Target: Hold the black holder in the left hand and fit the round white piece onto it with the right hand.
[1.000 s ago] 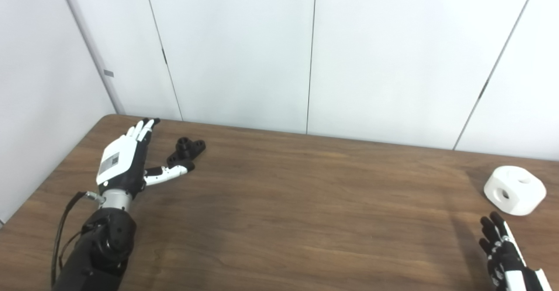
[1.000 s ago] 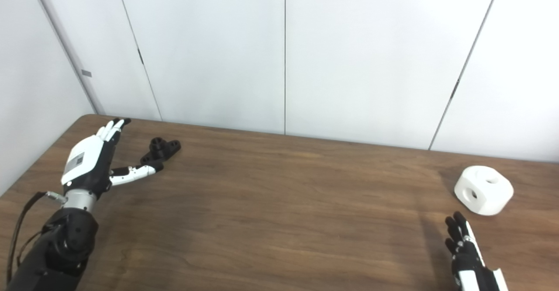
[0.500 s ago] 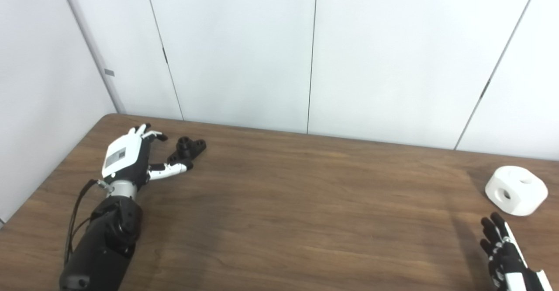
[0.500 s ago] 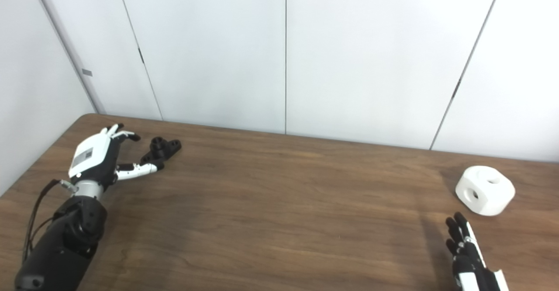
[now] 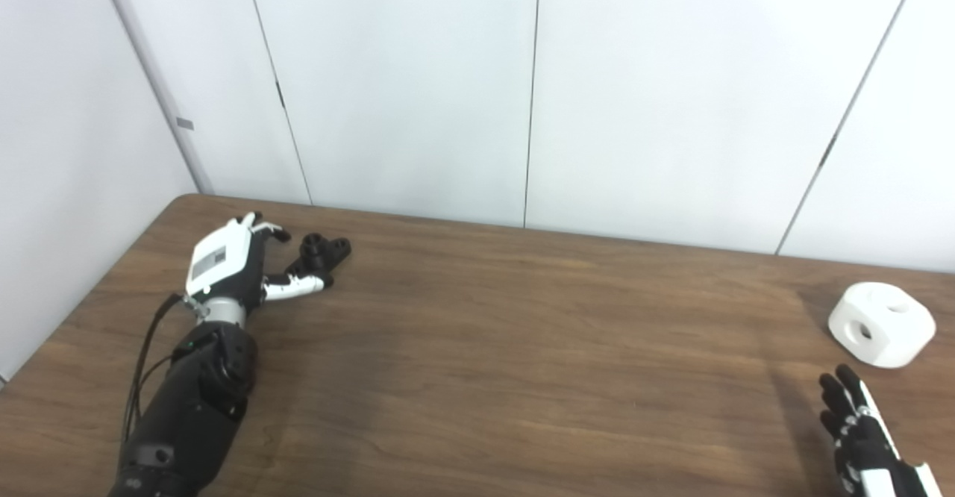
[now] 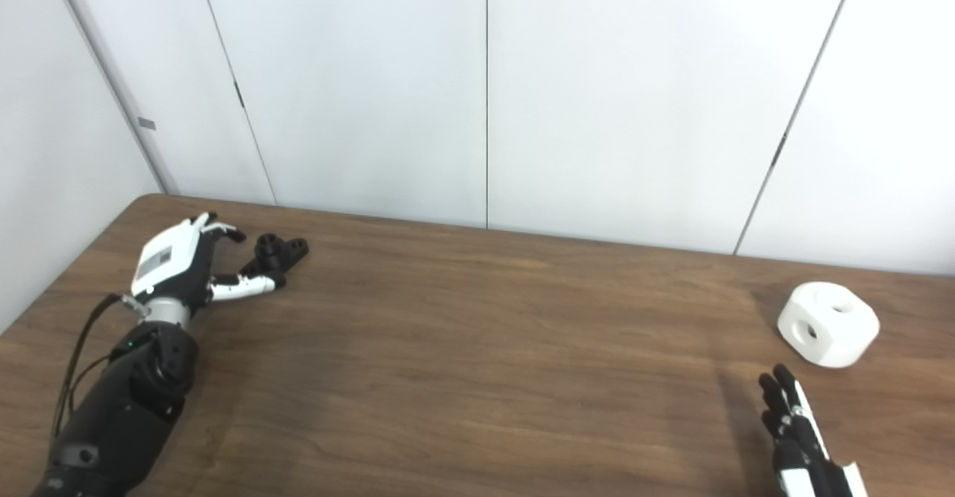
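Black and knobbly, the small plastic holder [image 5: 321, 253] is lying on the brown wooden surface [image 5: 507, 348] just beside the left hand [image 5: 235, 262], whose fingers are curling inward, empty. A careless closing could be nudging it away. The rounded white block with holes [image 5: 881, 324] is sitting near the right hand [image 5: 858, 430], fingers extended, gripping nothing.

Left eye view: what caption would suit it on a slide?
Left hand open beside the black holder; round white piece untouched ahead of the open right hand.
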